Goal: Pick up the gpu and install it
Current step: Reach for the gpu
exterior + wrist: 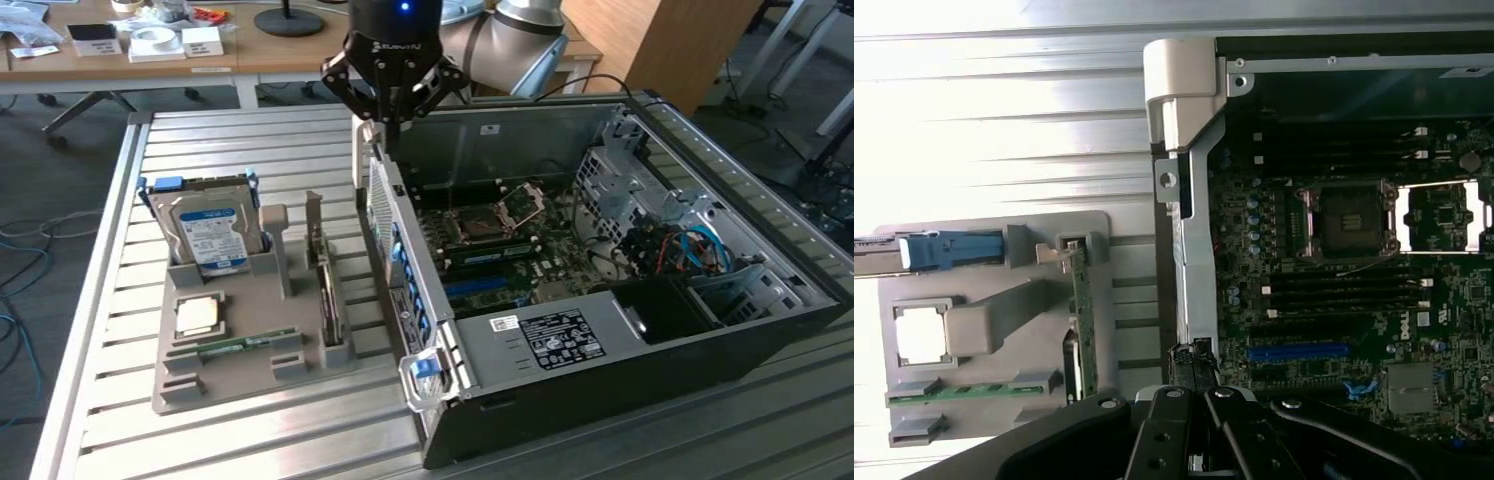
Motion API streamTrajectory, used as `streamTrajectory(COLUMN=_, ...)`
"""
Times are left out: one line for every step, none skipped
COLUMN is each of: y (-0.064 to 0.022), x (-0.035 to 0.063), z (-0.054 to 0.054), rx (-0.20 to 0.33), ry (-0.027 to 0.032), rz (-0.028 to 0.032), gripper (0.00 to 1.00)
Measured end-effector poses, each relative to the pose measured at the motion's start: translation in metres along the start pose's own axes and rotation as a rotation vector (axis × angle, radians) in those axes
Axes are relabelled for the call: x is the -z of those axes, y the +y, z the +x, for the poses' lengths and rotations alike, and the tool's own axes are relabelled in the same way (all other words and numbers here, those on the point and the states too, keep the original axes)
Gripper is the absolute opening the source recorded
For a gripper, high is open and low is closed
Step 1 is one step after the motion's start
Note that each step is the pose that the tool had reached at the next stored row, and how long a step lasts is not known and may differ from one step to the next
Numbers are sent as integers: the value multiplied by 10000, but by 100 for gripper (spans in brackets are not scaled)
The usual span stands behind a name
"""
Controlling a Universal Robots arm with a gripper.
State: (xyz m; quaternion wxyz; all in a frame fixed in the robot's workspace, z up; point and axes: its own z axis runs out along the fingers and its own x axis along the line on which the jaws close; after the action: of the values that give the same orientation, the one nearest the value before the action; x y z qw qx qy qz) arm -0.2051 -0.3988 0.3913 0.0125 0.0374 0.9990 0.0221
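**Claw Shut and Empty Over Case Edge; GPU in Its Holder**

The gripper (382, 118) hung with its fingers drawn together and nothing between them. In the exterior view it sat above the far end of the computer case (747, 330) wall that faced the holder, well apart from the card. In the wrist view the gripper (1194, 400) reached down toward that same pale wall, with the motherboard (1334, 300) open on one side and the holder (994, 250) on the other.

The gpu (326, 285) stood on edge in a slot of the grey holder (227, 385), on the side nearest the case, with its metal bracket rising at the far end. The wrist view caught the gpu (1082, 320) edge-on as a thin green strip, untouched.

The holder held 3 other parts: a hard drive (207, 235) with a blue label, upright at the back; a processor chip (199, 315) lying flat; and a memory stick (247, 346) standing on its long edge in front of it.

The case lay on its side on the slatted metal table (240, 140), its panel off. The motherboard (521, 250) was exposed, with 1 blue slot (1299, 352) visible and unoccupied.
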Motion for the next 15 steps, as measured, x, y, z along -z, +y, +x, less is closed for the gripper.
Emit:
streamTrajectory(y=0, x=0, z=0, rx=1, ry=-1, rz=0, gripper=11)
streamTrajectory(y=0, x=0, z=0, rx=2, ry=0, rz=1, gripper=11)
streamTrajectory(y=0, x=0, z=1, rx=0, ry=0, rz=1, gripper=11)
streamTrajectory(y=0, x=1, z=1, rx=0, ry=0, rz=1, gripper=11)
streamTrajectory(y=0, x=0, z=1, rx=0, ry=0, rz=1, gripper=11)
streamTrajectory(y=0, x=0, z=1, rx=0, ry=0, rz=1, gripper=11)
streamTrajectory(y=0, x=1, z=1, rx=0, ry=0, rz=1, gripper=11)
streamTrajectory(y=0, x=0, z=1, rx=0, ry=0, rz=1, gripper=11)
streamTrajectory(y=0, x=0, z=1, rx=0, ry=0, rz=1, gripper=11)
streamTrajectory(y=0, x=0, z=4, rx=-1, ry=-1, rz=0, gripper=11)
streamTrajectory(y=-1, x=1, z=9, rx=-2, ry=-1, rz=1, gripper=11)
streamTrajectory(y=-2, x=1, z=15, rx=-1, ry=0, rz=1, gripper=11)
streamTrajectory(y=-2, x=1, z=23, rx=1, ry=1, rz=1, gripper=11)
streamTrajectory(y=-3, x=1, z=32, rx=0, ry=0, rz=1, gripper=11)
streamTrajectory(y=-4, x=1, z=42, rx=0, ry=0, rz=0, gripper=11)
